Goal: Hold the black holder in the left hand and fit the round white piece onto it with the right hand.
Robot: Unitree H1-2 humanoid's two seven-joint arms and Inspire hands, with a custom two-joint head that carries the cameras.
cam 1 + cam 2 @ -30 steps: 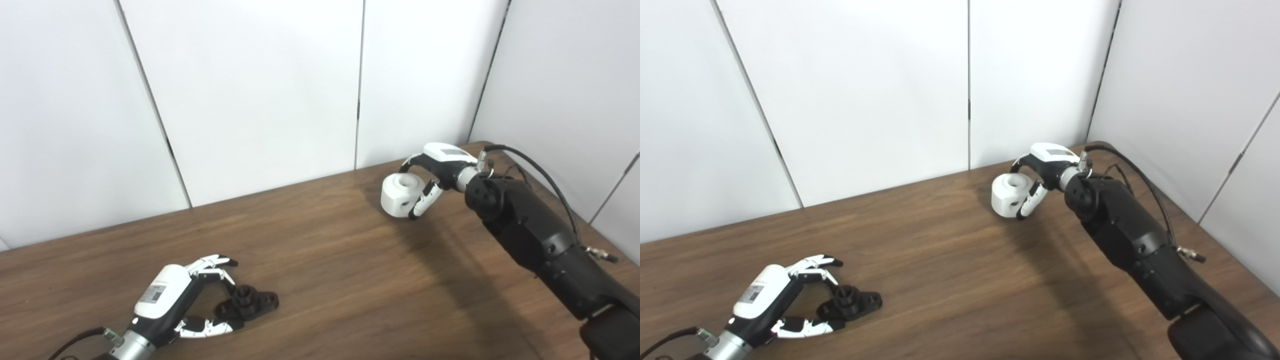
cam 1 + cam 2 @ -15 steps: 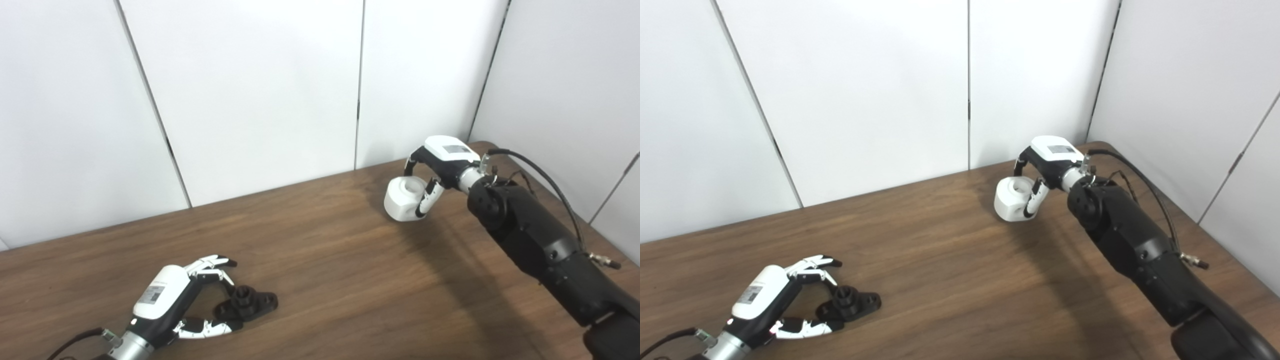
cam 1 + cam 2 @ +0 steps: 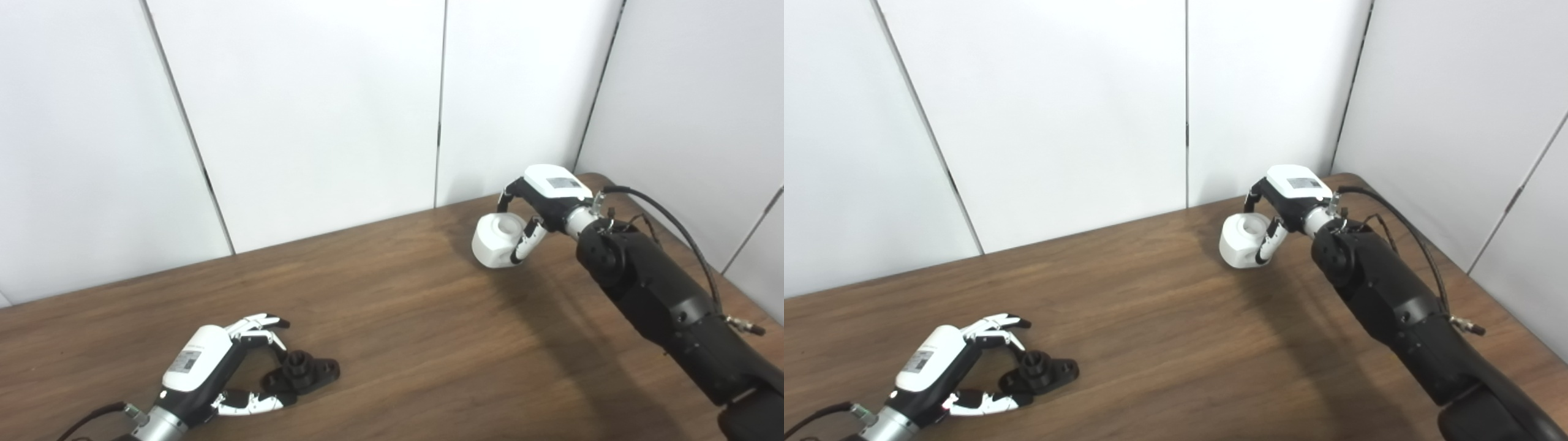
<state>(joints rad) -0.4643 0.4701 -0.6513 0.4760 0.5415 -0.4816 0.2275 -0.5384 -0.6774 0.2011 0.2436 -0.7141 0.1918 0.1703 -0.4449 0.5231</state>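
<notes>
Black holder (image 3: 301,373) lies between spread left-hand fingers (image 3: 260,322), thumb touching.

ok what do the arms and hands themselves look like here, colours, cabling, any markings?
Both hands, left hand and right hand, have glossy white back shells bearing a small grey label, black palms, and white fingers with black tips. The right forearm is bulky matte black with a silver wrist collar and a looping black cable; a cable also trails the left wrist.
</notes>
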